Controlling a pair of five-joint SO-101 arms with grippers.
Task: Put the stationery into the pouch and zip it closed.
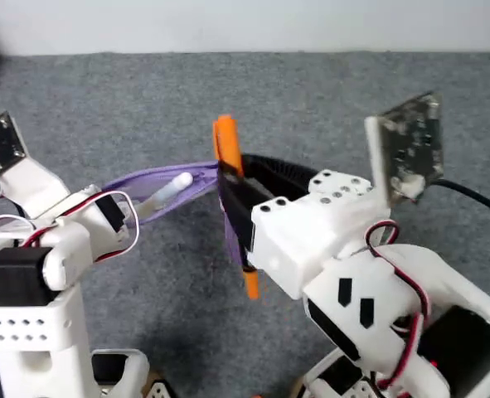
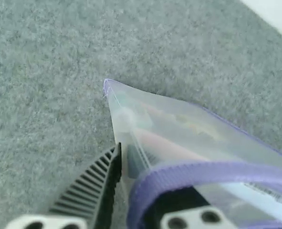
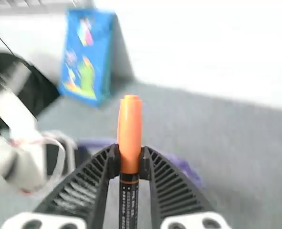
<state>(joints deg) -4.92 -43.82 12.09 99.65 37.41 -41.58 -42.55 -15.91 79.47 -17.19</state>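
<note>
1. Right gripper (image 3: pixel 130 155): jaws closed on the orange-capped marker (image 3: pixel 130 126), clamping it where the cap meets the dark barrel.
2. Left gripper (image 2: pixel 131 164): pinches the purple rim of the clear pouch (image 2: pixel 188 138), with the pouch corner hanging over the grey mat (image 2: pixel 45 71).
3. Marker, location: mid-table between the two arms. In the high view it crosses the pouch's purple rim. By my reading it is not yet inside.
4. Marker, orientation: the long axis runs from the arms' side toward the far side. The cap end points away and the orange tail end points back toward the bases. I cannot tell how steeply it tips.
5. Step in hand, as judged: insertion.
   - Swing one end toward the opening so the barrel lines up with the pouch's length.
   - Lead that end in under the rim while the left pinch holds firm.
   - Let go only when most of the barrel is past the zip line.
</note>
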